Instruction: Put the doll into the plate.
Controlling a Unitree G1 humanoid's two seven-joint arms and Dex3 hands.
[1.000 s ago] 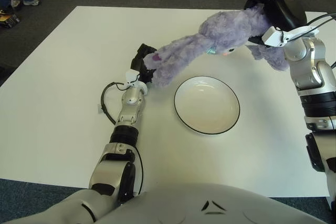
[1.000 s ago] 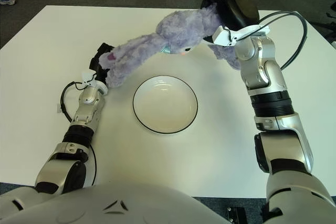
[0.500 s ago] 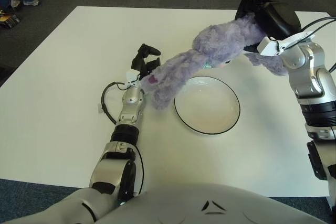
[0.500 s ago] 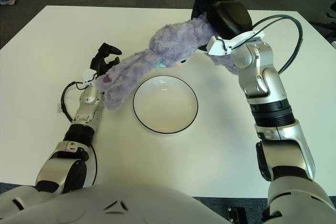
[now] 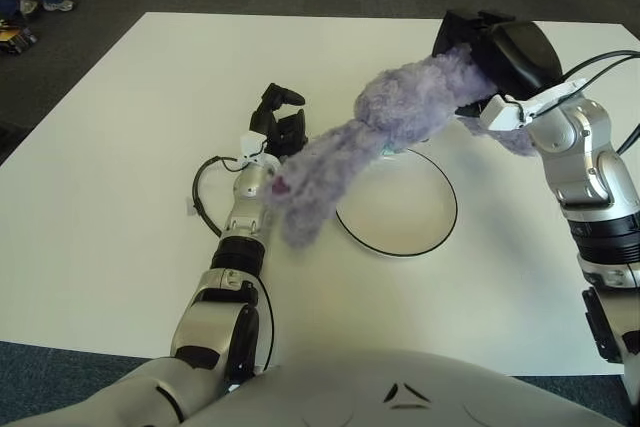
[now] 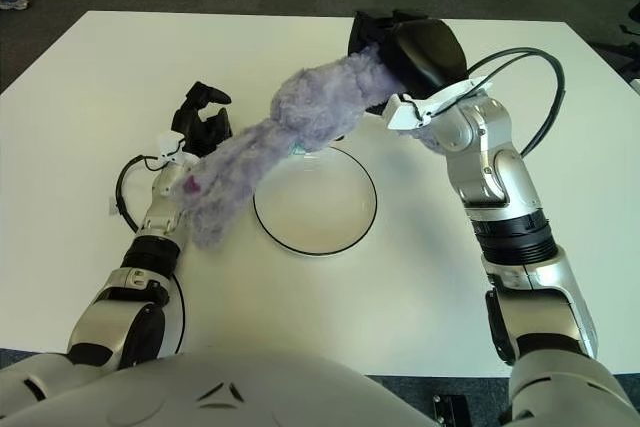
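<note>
right hand [image 6: 405,47] clutching fuzzy purple plush doll [image 6: 300,122] | above round black-rimmed white plate [image 6: 330,227] | left hand [image 6: 203,119] released, fingers spread

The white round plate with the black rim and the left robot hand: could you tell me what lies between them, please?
The dangling lower end of the fluffy purple plush doll lies between the plate and the open left robot hand, seen in both eye views.

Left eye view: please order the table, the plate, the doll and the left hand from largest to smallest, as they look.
1. table
2. doll; it hangs nearer the camera
3. plate
4. left hand
</note>
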